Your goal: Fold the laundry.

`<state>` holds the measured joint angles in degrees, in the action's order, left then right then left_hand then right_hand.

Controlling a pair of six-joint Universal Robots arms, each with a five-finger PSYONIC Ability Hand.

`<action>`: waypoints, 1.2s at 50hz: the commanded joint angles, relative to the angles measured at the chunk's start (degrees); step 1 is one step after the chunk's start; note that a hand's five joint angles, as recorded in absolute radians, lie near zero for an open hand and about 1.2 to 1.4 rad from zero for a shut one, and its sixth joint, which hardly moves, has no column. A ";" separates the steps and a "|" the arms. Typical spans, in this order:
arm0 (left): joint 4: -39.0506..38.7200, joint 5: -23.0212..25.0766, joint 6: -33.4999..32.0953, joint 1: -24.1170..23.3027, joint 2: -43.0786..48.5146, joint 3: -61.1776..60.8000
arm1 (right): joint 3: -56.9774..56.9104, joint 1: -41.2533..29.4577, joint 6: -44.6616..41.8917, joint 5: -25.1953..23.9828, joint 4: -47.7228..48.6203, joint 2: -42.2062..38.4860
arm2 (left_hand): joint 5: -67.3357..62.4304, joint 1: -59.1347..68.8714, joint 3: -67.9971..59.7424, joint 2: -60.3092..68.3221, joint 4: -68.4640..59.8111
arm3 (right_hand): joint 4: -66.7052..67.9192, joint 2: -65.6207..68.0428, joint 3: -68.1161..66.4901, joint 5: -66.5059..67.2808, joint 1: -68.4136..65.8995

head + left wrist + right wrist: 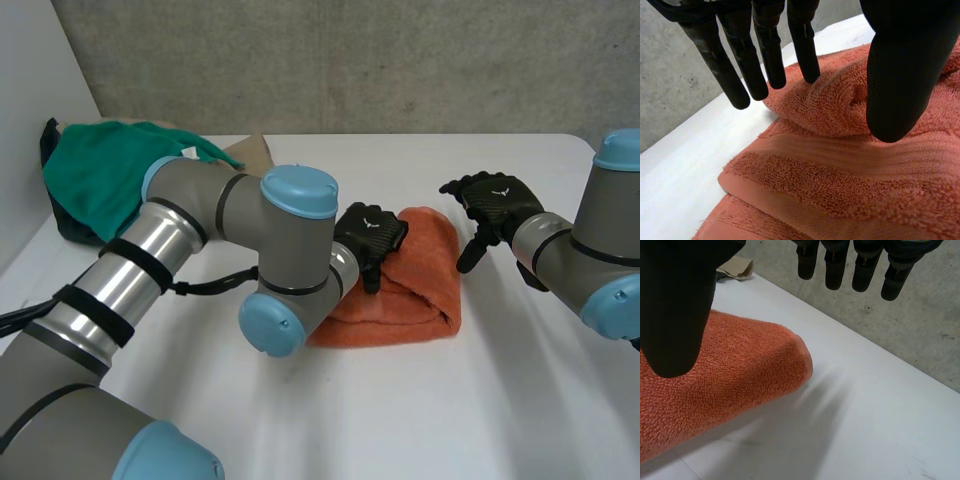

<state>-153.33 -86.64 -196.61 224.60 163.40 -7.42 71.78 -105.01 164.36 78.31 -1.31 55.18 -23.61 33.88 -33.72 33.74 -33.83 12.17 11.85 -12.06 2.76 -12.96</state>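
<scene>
Towel (425,285) looks soft, thick and floppy: pinch its fold beneath the fingertips of the left hand (370,232), fingers straight and apart, as are those of the right hand (495,200).

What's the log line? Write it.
left hand open on folded orange towel | right hand open beside towel | green cloth aside

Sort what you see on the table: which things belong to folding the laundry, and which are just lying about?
Belong to the job: orange towel; left hand resting on it; right hand open beside it; green cloth, probably laundry waiting.

Just lying about: brown scrap; dark object under the green cloth.
</scene>
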 commanded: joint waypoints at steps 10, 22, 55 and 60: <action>2.24 -4.23 -13.43 -3.20 6.14 10.14 | 0.11 0.51 0.08 -0.61 -0.71 1.50 | -31.74 31.48 -31.64 31.62 -31.53 | -2.17 -1.85 2.06 -2.76 2.96; -2.60 -18.91 -15.74 -4.52 4.74 8.14 | 0.20 1.04 0.17 -0.70 -1.06 2.82 | -46.39 46.12 -46.28 46.26 -46.17 | -2.17 -1.85 2.06 -2.76 2.96; -3.73 -24.62 -7.91 -6.54 -28.39 -38.90 | 1.61 -4.23 -2.91 -2.89 -7.21 3.79 | 23.61 -23.88 23.72 -23.74 23.83 | -2.17 -1.85 2.06 -2.76 2.96; -5.40 -23.93 -6.59 -4.53 -31.03 -35.56 | 1.52 -4.94 -0.45 -2.63 -7.12 4.32 | 23.61 -23.88 23.72 -23.74 23.83 | -2.17 -1.85 2.06 -2.76 2.96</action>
<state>-157.37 -110.74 -204.35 218.14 135.01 -46.66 73.31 -109.26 161.55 75.44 -8.62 58.94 -6.23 11.59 -16.21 15.93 -15.65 12.17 11.85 -12.06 2.76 -12.96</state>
